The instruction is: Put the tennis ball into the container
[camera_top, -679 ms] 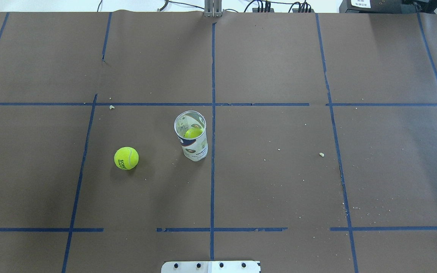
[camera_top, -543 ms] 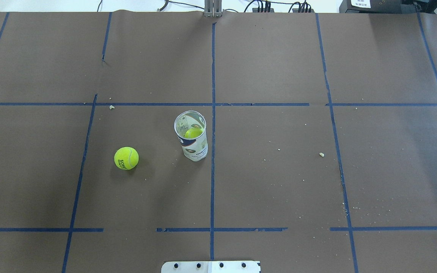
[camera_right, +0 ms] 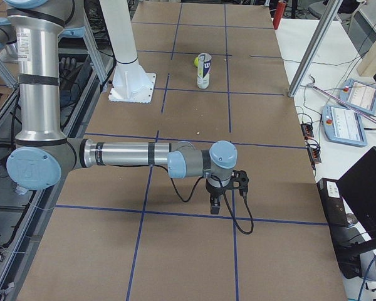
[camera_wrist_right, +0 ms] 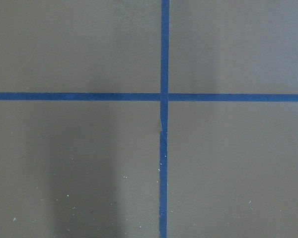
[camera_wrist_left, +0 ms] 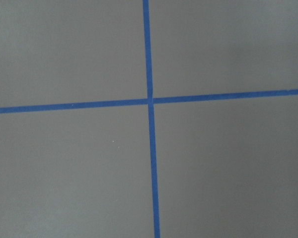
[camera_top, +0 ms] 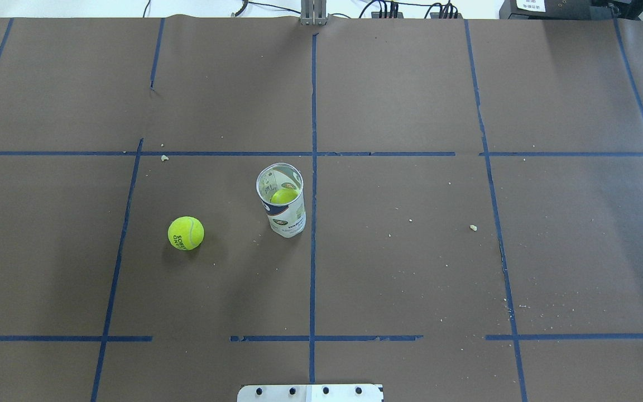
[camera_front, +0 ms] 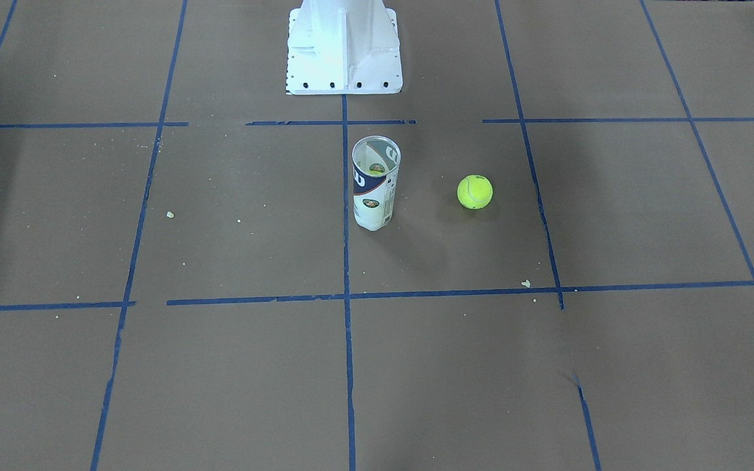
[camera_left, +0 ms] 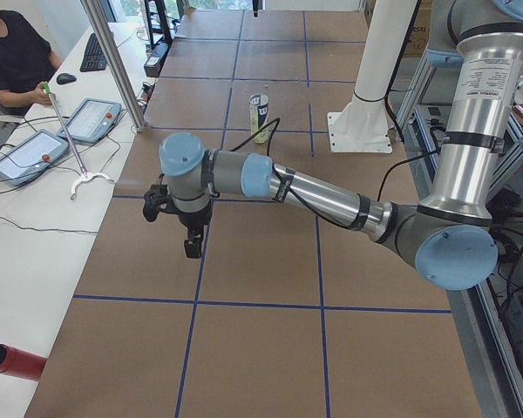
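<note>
Left gripper hangs over the counter out toward the left end, pointing down. It only shows from the side camera, so I honestly can't tell how wide the jaws are. Nothing seems to be in it. Same deal with the right gripper: it's over the right end of the counter, facing down, and its opening is impossible to judge from that angle. Both wrist cams just show brown paper with 2 blue tape lines crossing.

The tennis ball sits loose on the counter, a bit toward the left edge from the middle and well away from both grippers. The container stands upright close to the centre of the counter, just on the left side of the middle tape line, open end up. Ball and container are near each other but not touching, with bare paper between them.

There's already 1 other yellow-green ball down inside the container, visible through the open top. The white robot base is at the counter's robot-side edge, behind the container.
</note>
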Tool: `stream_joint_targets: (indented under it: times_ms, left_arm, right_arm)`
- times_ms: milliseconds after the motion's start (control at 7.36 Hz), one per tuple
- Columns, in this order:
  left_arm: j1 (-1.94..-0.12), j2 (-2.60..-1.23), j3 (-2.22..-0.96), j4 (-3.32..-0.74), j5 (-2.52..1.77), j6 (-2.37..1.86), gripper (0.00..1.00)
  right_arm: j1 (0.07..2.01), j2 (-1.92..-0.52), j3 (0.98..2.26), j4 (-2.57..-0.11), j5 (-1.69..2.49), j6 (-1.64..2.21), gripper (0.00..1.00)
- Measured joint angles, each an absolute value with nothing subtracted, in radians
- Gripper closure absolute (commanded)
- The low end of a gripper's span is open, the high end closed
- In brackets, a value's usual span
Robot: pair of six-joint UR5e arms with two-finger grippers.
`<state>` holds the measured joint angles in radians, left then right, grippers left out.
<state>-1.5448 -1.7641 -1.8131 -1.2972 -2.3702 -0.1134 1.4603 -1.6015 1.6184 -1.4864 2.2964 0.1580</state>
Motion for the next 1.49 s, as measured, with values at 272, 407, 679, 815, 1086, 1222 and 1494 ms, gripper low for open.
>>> stream_joint_targets:
  times_ms: [272, 407, 679, 815, 1086, 1222, 1494]
  left_arm:
    - [-1.381, -1.853, -1.961, -1.254, -2.369, -0.408, 0.0]
    - [-1.282, -1.896, -2.004, -1.251, -2.359, -0.565, 0.0]
    - [-1.059, -1.974, -2.036, -1.273, -2.258, -0.764, 0.0]
    - [-0.971, -1.995, -2.019, -1.306, -2.21, -0.796, 0.0]
    - [-0.842, -2.001, -1.911, -1.464, -2.148, -0.889, 0.0]
    - [-0.785, -2.0, -1.868, -1.54, -2.117, -0.973, 0.0]
    - [-0.721, -1.997, -1.82, -1.603, -2.083, -1.055, 0.0]
  right_arm:
    - [1.46, -1.601, 1.618, -1.486, 2.296, 0.158, 0.0]
    - [1.46, -1.602, 1.618, -1.486, 2.296, 0.158, 0.0]
    - [1.46, -1.601, 1.618, -1.486, 2.296, 0.158, 0.0]
    - [1.46, -1.601, 1.618, -1.486, 2.296, 0.158, 0.0]
    - [1.46, -1.601, 1.618, -1.486, 2.296, 0.158, 0.0]
    - [1.46, -1.601, 1.618, -1.486, 2.296, 0.158, 0.0]
    - [1.46, -1.601, 1.618, -1.486, 2.296, 0.158, 0.0]
